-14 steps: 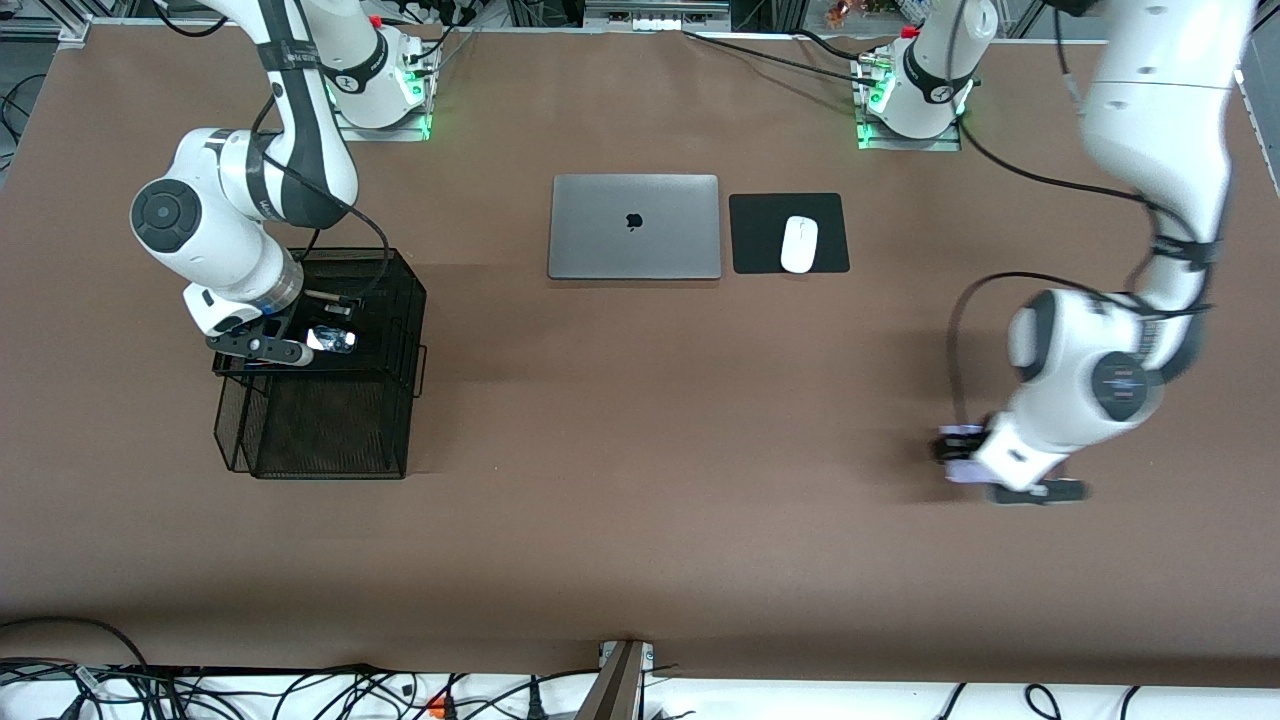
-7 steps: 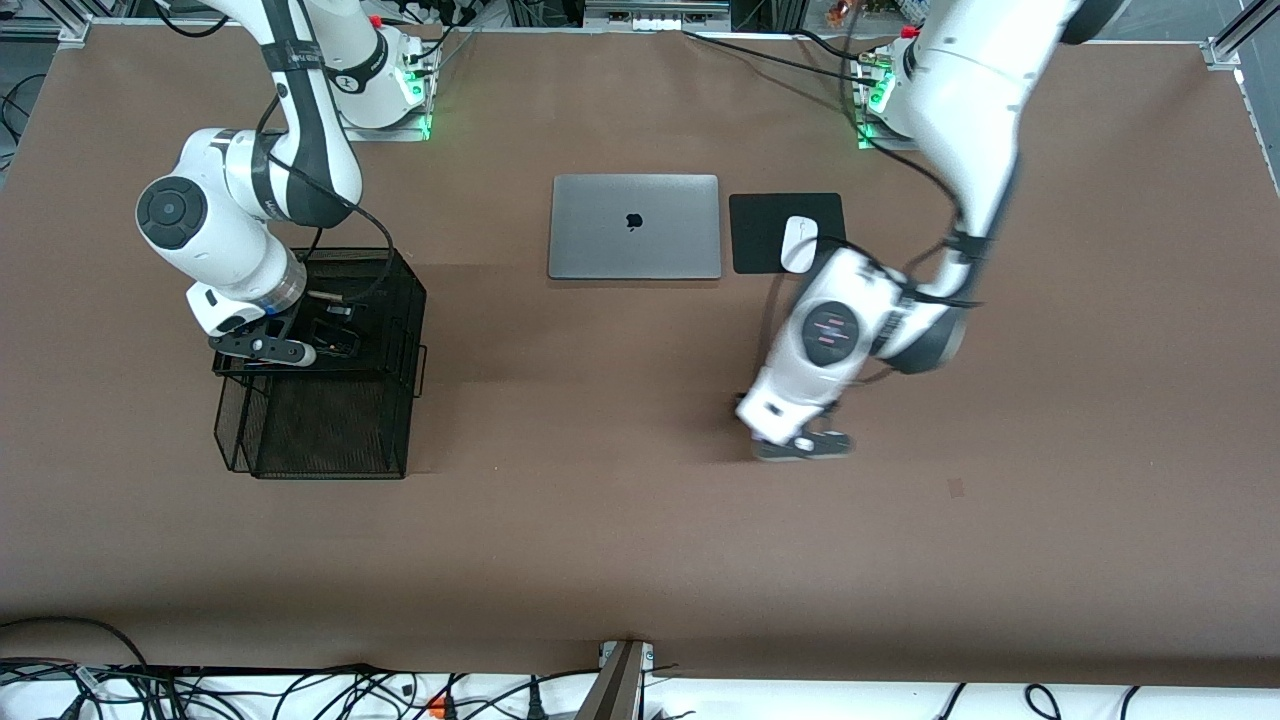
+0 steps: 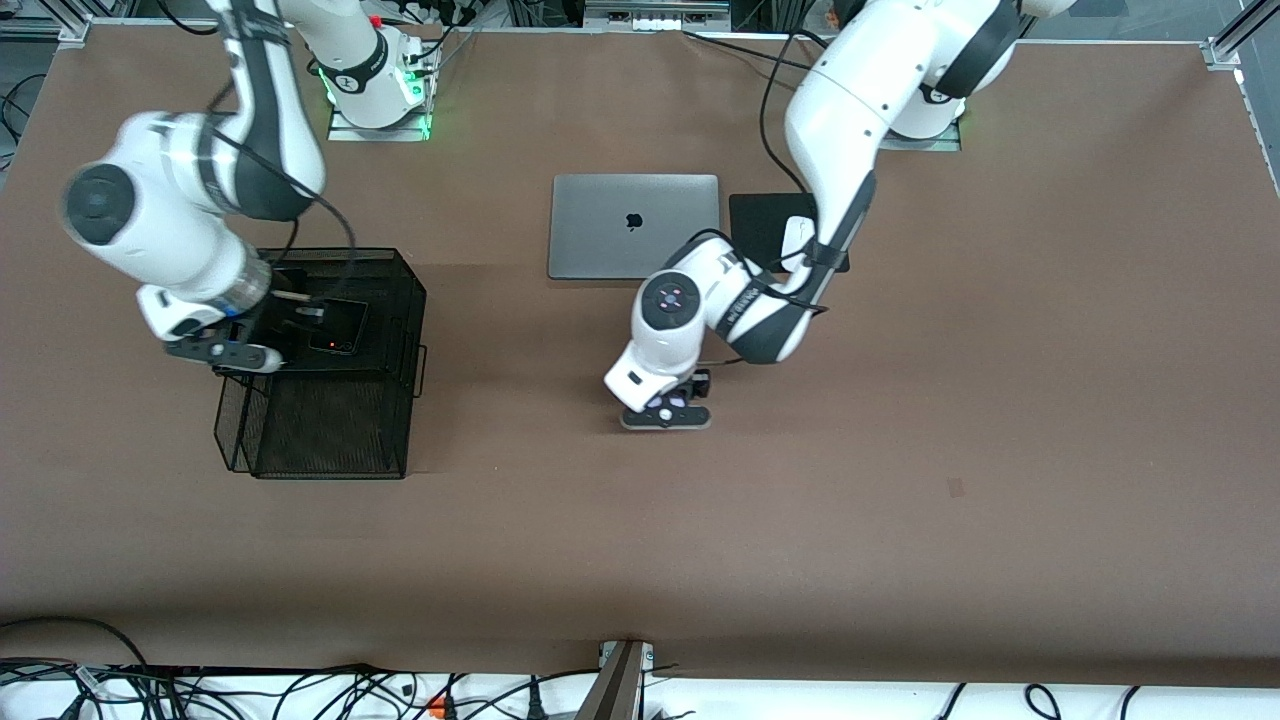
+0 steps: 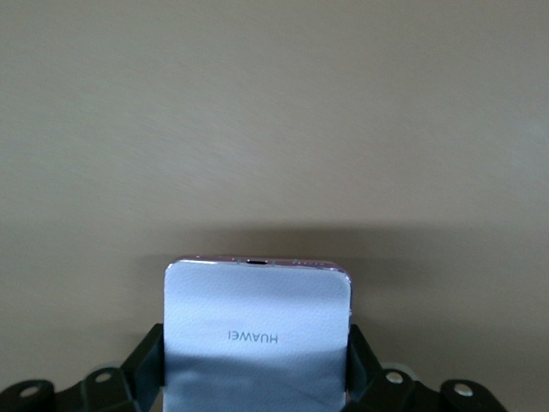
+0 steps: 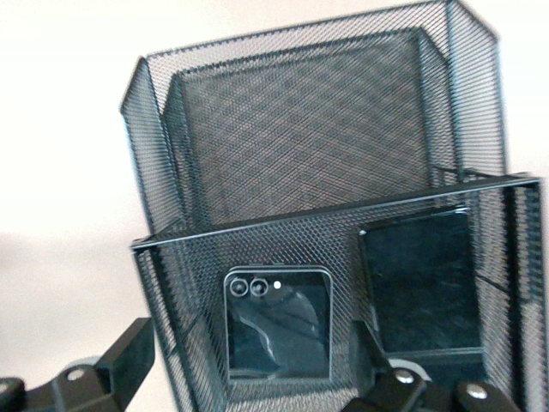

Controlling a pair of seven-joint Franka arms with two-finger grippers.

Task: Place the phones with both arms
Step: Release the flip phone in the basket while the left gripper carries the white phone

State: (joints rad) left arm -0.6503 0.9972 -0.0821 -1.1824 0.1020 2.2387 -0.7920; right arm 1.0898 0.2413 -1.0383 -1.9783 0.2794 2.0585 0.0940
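— Two arms over the table (image 3: pixel 900 560): where are they?
— I see the right gripper (image 5: pixel 249 365) above the mesh basket (image 3: pixel 330 440), at eight o'clock from the laptop (image 3: pixel 634 227), jaws spread and holding nothing. The left gripper (image 4: pixel 256 365) hangs over bare table at six o'clock from the laptop, clamped on the lavender phone (image 4: pixel 257 309).
— Other phones?
— Both lie in the basket's upper tray: the long black phone (image 5: pixel 422 279), with the small black phone (image 5: pixel 277 322) beside it.

Even overhead light, soft shadows, slight blur.
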